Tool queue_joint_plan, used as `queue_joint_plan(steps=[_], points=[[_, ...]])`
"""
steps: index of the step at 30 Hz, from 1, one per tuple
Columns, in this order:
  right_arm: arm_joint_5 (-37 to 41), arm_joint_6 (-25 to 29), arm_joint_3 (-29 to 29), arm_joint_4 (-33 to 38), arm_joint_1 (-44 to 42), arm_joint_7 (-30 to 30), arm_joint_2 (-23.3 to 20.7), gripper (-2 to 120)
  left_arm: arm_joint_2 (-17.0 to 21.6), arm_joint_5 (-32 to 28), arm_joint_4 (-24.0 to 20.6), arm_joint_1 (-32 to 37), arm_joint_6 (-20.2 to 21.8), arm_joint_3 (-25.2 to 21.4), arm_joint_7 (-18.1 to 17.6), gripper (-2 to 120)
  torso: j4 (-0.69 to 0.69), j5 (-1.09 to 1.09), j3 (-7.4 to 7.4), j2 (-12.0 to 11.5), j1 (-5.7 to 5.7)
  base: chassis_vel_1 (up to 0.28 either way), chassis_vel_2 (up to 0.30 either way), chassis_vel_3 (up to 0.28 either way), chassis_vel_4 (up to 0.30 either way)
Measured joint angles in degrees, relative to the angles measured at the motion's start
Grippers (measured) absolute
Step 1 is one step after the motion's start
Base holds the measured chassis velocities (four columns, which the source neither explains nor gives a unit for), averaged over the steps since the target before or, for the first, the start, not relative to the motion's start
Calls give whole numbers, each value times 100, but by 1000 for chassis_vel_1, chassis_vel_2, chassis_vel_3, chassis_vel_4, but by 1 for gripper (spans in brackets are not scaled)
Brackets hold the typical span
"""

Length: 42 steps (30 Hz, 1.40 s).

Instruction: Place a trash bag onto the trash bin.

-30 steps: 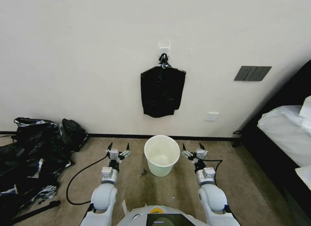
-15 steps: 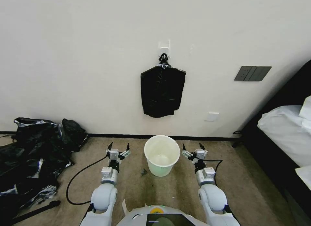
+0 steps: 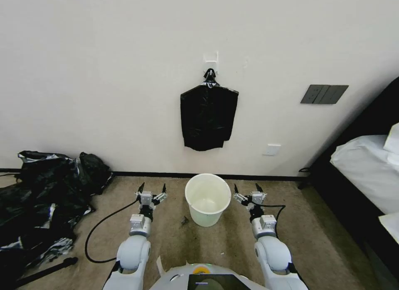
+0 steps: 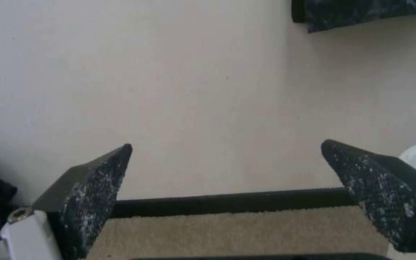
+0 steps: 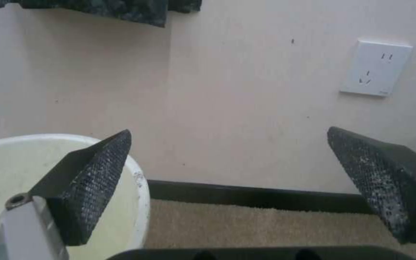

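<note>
Head view: the small round cream-white plastic trash bin (image 3: 208, 199) is seen standing upright on the beige carpet (image 3: 232, 240), close to the wall, with nothing fitted over its rim. The thin glossy black plastic trash bag (image 3: 208, 115) is hung from a white wall hook (image 3: 210, 62) straight above the bin, well apart from it, knotted at the top and flat against the wall. The left gripper (image 3: 152, 188) is held low just beside the bin on one side, its dark fingers spread wide with nothing between them, and the right gripper (image 3: 247, 187) is mirrored on the other side, also splayed and empty. In the right wrist view the bin's rim (image 5: 138, 187) is caught right behind one textured finger (image 5: 90, 187), though whether they're actually touching can't really be told. A white wall socket (image 5: 375, 67) is visible there too. A big heap of crumpled black plastic sheeting (image 3: 41, 198) is piled on the floor off to the left.
</note>
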Motion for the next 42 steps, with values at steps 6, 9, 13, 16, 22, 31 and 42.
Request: queue_joint_plan(steps=[6,9,13,16,22,31,42], points=[[3,7,4,15,-16,0,3,100,1,0,-15,18,-8,2,-8,100,0,0,0,0,0,0,0,0,0],[47,113,61,237,-161,0,91,100,10,61,-256,202,-105,57,-125,100,0,0,0,0,0,0,0,0,0],[202,462,250,926,-616,-8,366,100,38,269,-920,719,-406,207,-456,100,0,0,0,0,0,0,0,0,0],[315,721,392,1440,-952,-24,570,100,58,426,-1435,1111,-634,323,-707,100,0,0,-1,1,0,0,0,0,0],[645,360,319,1709,-1041,2,615,100,327,467,-1708,1160,-510,359,-732,100,0,-1,0,0,0,0,0,0,0],[1682,26,210,1723,-1007,-115,266,100,575,118,-1622,1106,-472,186,-679,100,0,0,0,0,0,0,0,0,0],[5995,-654,-641,2095,645,1042,-403,100,578,29,-1717,1076,-477,173,-682,100,1,0,0,0,0,0,0,0,0]])
